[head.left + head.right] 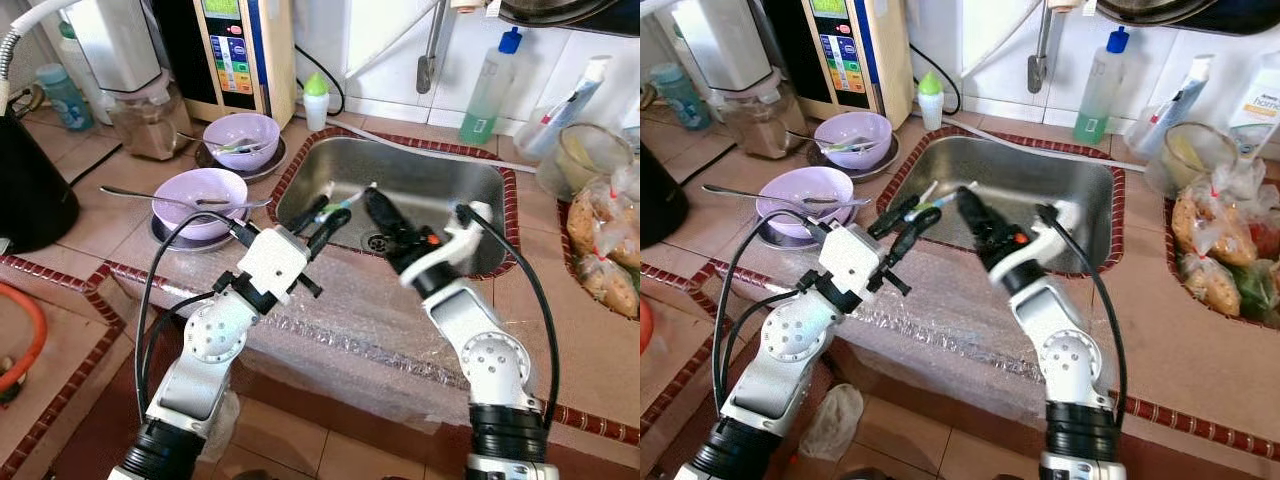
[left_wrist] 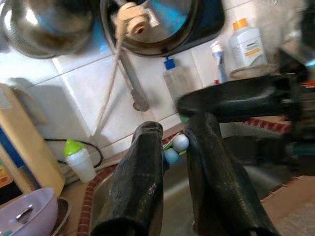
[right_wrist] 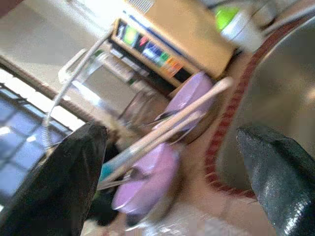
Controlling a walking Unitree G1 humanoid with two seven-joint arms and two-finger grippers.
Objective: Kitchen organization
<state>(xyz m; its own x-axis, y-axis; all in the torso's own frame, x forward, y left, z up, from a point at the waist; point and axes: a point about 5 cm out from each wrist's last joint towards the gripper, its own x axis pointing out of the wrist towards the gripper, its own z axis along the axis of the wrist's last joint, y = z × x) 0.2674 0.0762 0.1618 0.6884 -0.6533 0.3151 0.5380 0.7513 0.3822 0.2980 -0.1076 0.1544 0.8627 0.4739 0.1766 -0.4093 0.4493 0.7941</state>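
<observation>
My left gripper point(image 1: 322, 215) hangs over the left edge of the steel sink point(image 1: 450, 185), shut on two thin pale sticks point(image 1: 352, 197). Their tips point toward the middle of the sink. In the left wrist view the sticks' round white and blue ends point(image 2: 176, 149) sit between the black fingers point(image 2: 138, 182). My right gripper point(image 1: 385, 218) hovers over the sink just right of the sticks, open. The right wrist view shows the sticks point(image 3: 167, 130) crossing the wide gap. Two purple bowls point(image 1: 200, 192) point(image 1: 242, 135) with spoons stand on plates left of the sink.
A blender point(image 1: 130, 80) and a water purifier point(image 1: 240, 50) stand at the back left, a black kettle point(image 1: 30, 180) at far left. The faucet point(image 1: 430, 50) and a green soap bottle point(image 1: 490, 85) are behind the sink. Bagged food point(image 1: 600, 240) lies at right. Bubble wrap point(image 1: 350, 300) covers the front counter.
</observation>
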